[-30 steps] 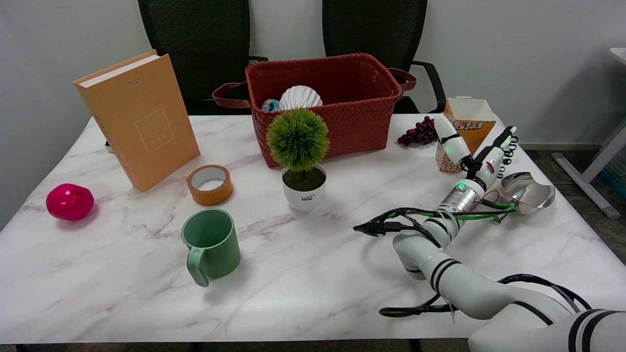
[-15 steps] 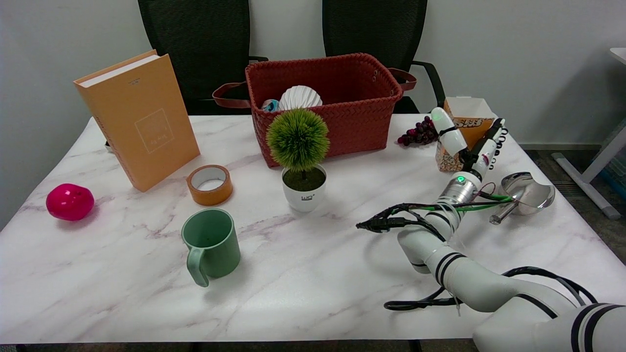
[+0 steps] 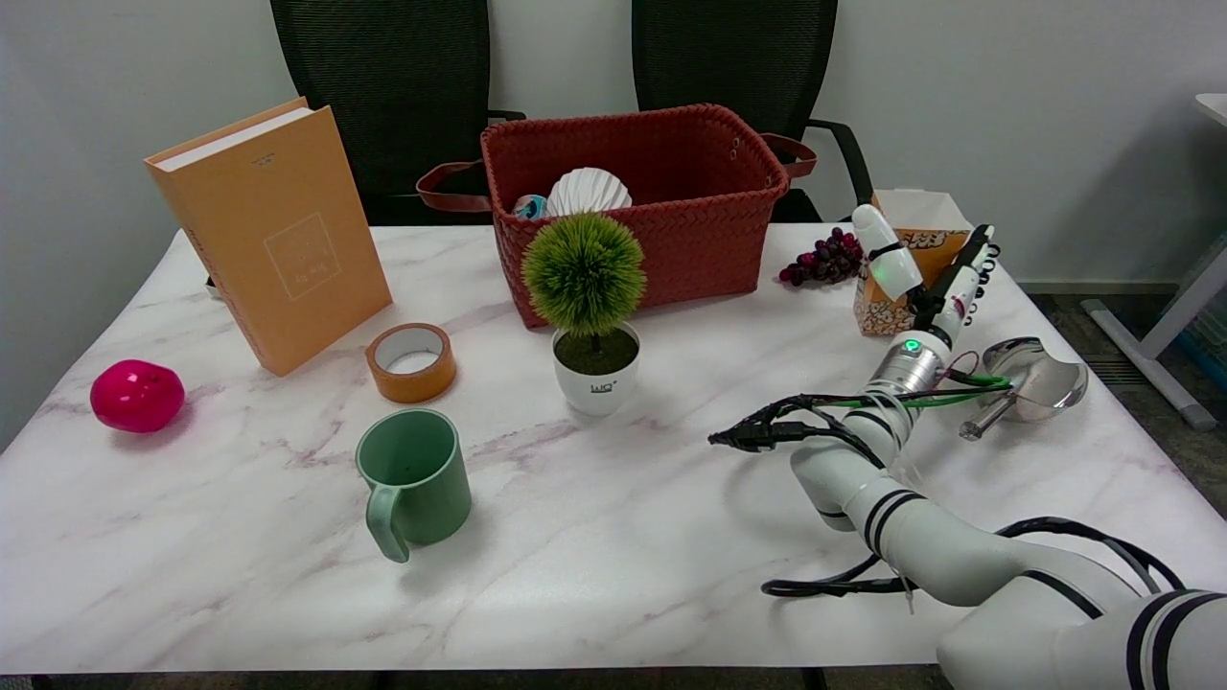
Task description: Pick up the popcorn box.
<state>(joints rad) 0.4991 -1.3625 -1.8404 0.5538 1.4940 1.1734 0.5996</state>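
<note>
The right hand has its white thumb on the left face and its black fingers on the right of the orange patterned cardboard popcorn box, gripping it. The box stands at the marble table's far right, with dark purple grapes just left and a shiny steel ladle nearer.

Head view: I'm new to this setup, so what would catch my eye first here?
Likely the red woven basket at the table's far middle, with the tall orange book standing to its left. At the far right, the right hand reaches around the popcorn box, beside the grapes.
</note>
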